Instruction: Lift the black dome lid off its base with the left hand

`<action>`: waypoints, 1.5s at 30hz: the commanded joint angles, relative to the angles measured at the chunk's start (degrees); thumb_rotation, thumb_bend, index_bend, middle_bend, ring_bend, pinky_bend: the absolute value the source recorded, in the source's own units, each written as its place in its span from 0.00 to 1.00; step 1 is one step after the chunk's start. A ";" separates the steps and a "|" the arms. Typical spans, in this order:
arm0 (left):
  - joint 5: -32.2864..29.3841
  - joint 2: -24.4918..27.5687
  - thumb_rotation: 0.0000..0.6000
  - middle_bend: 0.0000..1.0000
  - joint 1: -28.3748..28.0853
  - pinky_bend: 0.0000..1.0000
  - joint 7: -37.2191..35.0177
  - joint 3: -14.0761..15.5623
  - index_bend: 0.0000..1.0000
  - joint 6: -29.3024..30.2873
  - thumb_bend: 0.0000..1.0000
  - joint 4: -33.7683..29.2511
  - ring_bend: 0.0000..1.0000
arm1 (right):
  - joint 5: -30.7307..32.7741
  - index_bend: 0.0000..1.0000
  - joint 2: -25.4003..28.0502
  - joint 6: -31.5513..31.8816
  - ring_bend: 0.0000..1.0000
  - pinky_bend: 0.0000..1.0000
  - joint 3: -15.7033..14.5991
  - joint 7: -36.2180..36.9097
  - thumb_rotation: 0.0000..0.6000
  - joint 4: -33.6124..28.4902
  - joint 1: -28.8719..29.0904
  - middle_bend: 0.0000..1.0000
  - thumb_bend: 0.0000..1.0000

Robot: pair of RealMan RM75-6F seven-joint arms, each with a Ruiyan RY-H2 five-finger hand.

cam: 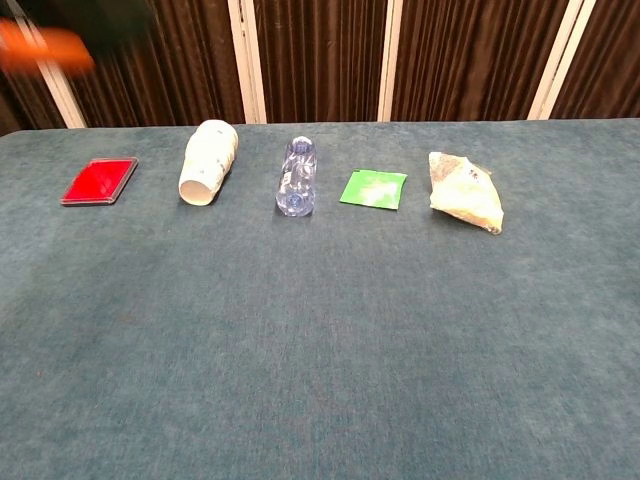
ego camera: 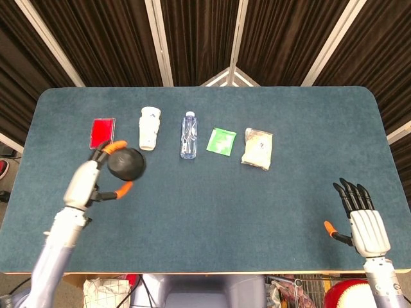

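Observation:
My left hand (ego camera: pixel 87 183) grips the black dome lid (ego camera: pixel 126 164) between its orange-tipped fingers, held up above the left part of the blue table (ego camera: pixel 212 218). In the chest view a blurred orange fingertip (cam: pixel 45 47) and the dark blur of the lid show at the top left corner. No base under the lid shows in either view. My right hand (ego camera: pixel 361 219) rests near the table's front right edge, its fingers spread and holding nothing.
A row lies across the far part of the table: a red card (ego camera: pixel 103 133), a white paper cup (ego camera: pixel 149 128) on its side, a clear bottle (ego camera: pixel 187 135) lying down, a green packet (ego camera: pixel 221 140) and a pale snack bag (ego camera: pixel 257 148).

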 commanded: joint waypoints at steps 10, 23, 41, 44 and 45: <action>-2.90 -8.52 1.00 0.30 0.48 0.00 -8.11 10.56 0.19 -13.36 0.53 26.37 0.00 | 0.17 0.07 -0.31 0.09 0.07 0.01 -0.09 -0.61 1.00 -0.11 -0.21 0.02 0.29; 7.92 0.71 1.00 0.32 1.20 0.00 -4.58 1.22 0.19 0.39 0.53 -0.60 0.00 | -0.45 0.07 -0.62 0.41 0.07 0.01 -0.25 -0.37 1.00 0.31 -0.20 0.02 0.29; 2.81 -9.98 1.00 0.31 1.99 0.00 -15.79 11.22 0.21 -11.60 0.53 28.89 0.00 | -0.62 0.07 0.04 1.02 0.07 0.01 -0.44 -0.36 1.00 -0.52 -0.66 0.02 0.29; 4.26 -12.01 1.00 0.31 1.15 0.00 -14.29 10.54 0.21 -10.07 0.53 29.35 0.00 | -0.67 0.07 0.15 1.21 0.07 0.01 -0.51 -0.32 1.00 -0.58 -0.81 0.02 0.29; 4.74 -12.66 1.00 0.31 0.94 0.00 -13.58 10.24 0.21 -9.23 0.53 29.29 0.00 | -0.74 0.07 0.21 1.31 0.07 0.01 -0.56 -0.27 1.00 -0.62 -0.87 0.02 0.29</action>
